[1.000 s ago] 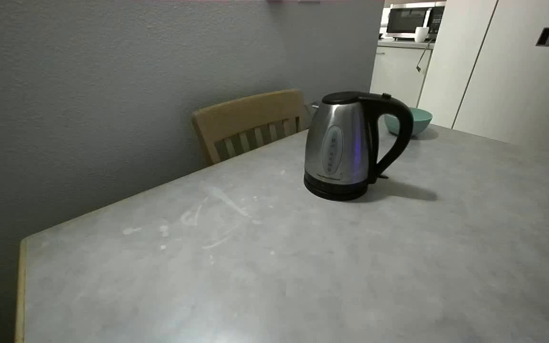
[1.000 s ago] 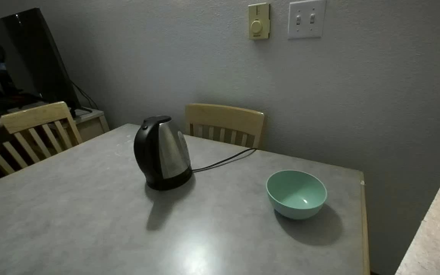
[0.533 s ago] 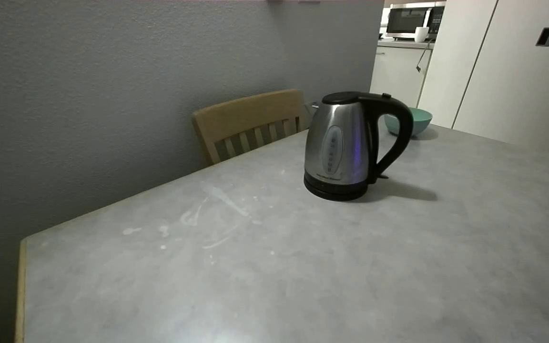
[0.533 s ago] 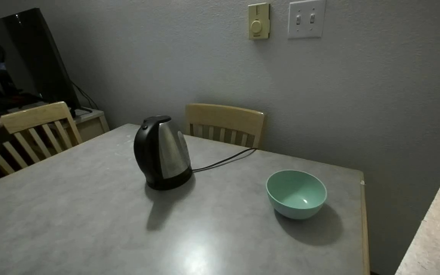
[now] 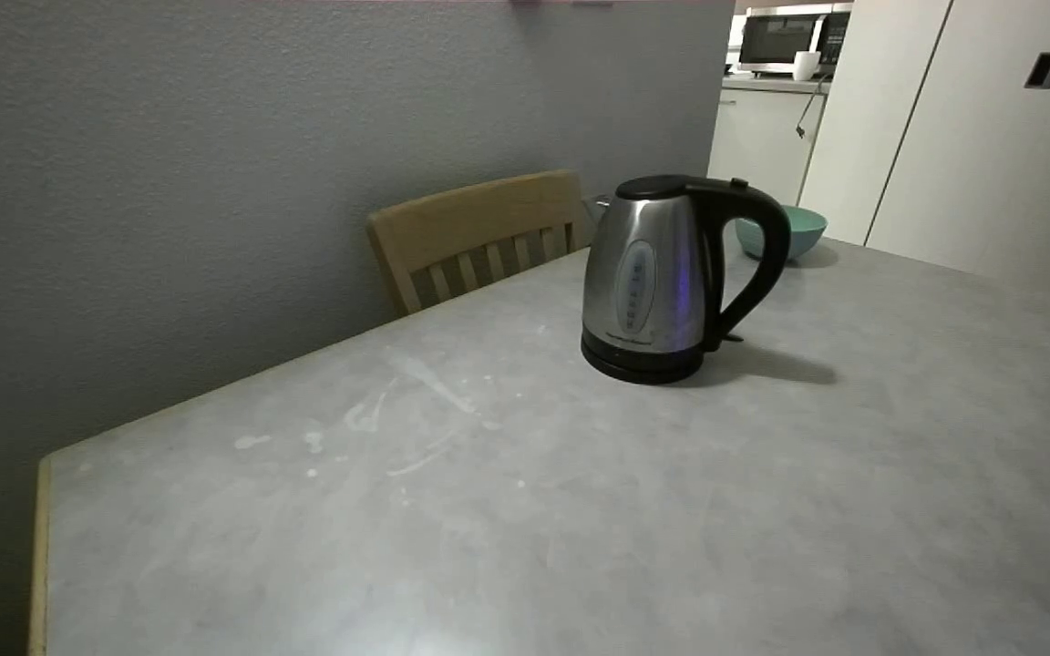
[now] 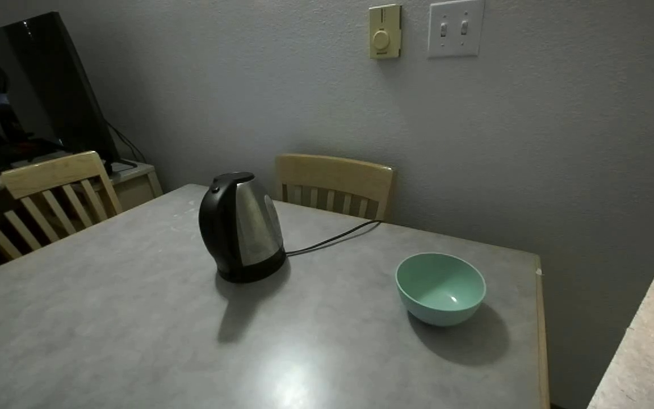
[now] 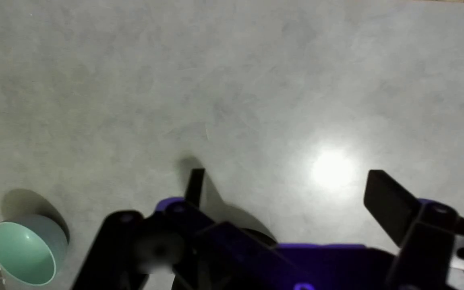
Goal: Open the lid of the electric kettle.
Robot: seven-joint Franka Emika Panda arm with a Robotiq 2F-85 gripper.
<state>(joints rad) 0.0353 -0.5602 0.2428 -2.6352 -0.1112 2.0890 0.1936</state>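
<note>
The electric kettle, brushed steel with a black looped handle and black base, stands upright on the grey table in both exterior views (image 5: 648, 282) (image 6: 256, 227). Its black lid lies flat and shut on top, at the inner end of the handle, in both exterior views (image 5: 653, 188) (image 6: 243, 176). In the wrist view my gripper (image 7: 286, 175) is open, with nothing between its fingers, above the table. A dark curved edge, seemingly of the kettle (image 7: 259, 236), shows behind the left finger; the rest, with the lid, is hidden there. The gripper is out of the first exterior view but shows at the far left edge of the second.
A mint-green bowl (image 6: 440, 289) stands on the table (image 6: 332, 352), also low left in the wrist view (image 7: 26, 251). A black cord (image 6: 332, 240) runs from the kettle base to the table edge. Wooden chairs (image 6: 332, 176) (image 6: 57, 184) stand along the table, one near the wall.
</note>
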